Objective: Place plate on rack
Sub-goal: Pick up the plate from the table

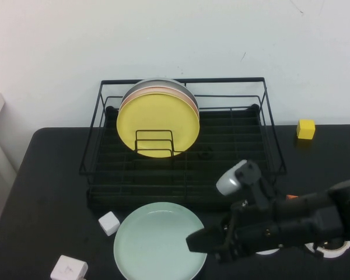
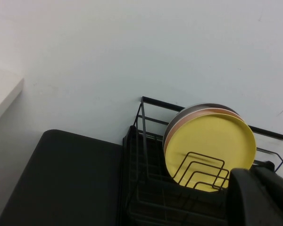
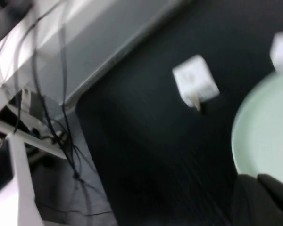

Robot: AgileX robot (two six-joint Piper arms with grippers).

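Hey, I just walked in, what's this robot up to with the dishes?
It is working on getting the mint-green plate onto the black rack. The plate lies flat on the table in front of the rack, not yet lifted. The right gripper, shut, is at the plate's right edge. The left gripper, also shut, sits well back from the rack, where a yellow plate stands with others behind it.

Plate (image 1: 157, 239) on table (image 1: 52, 175) in front of rack (image 1: 245, 169), R gripper (image 1: 193, 242) at its edge.
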